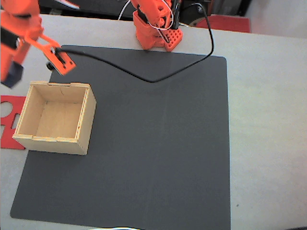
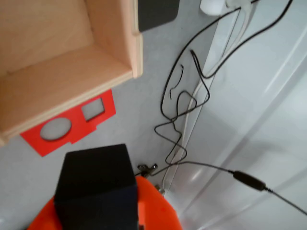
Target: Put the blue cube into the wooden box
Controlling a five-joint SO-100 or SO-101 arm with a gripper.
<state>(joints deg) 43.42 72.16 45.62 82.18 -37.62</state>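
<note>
The blue cube [image 1: 13, 75] looks nearly black and hangs at the far left of the fixed view, with my orange gripper [image 1: 11, 71] shut on it. It is in the air just beyond the back left corner of the wooden box [image 1: 82, 120], not over its opening. The box stands open-topped and empty on the left edge of the black mat [image 1: 153, 143]. In the wrist view the cube [image 2: 96, 184] sits at the bottom against the orange jaw of my gripper [image 2: 103, 213]. The box [image 2: 67, 76] lies at the upper left there.
A flat red plate [image 1: 8, 108] with cut-outs lies on the table left of the box, also seen as the red plate [image 2: 72, 122] in the wrist view. A black cable [image 1: 158, 79] runs across the mat's back from the arm base [image 1: 156, 26]. Loose wires [image 2: 184, 120] lie on the table top, by its edge.
</note>
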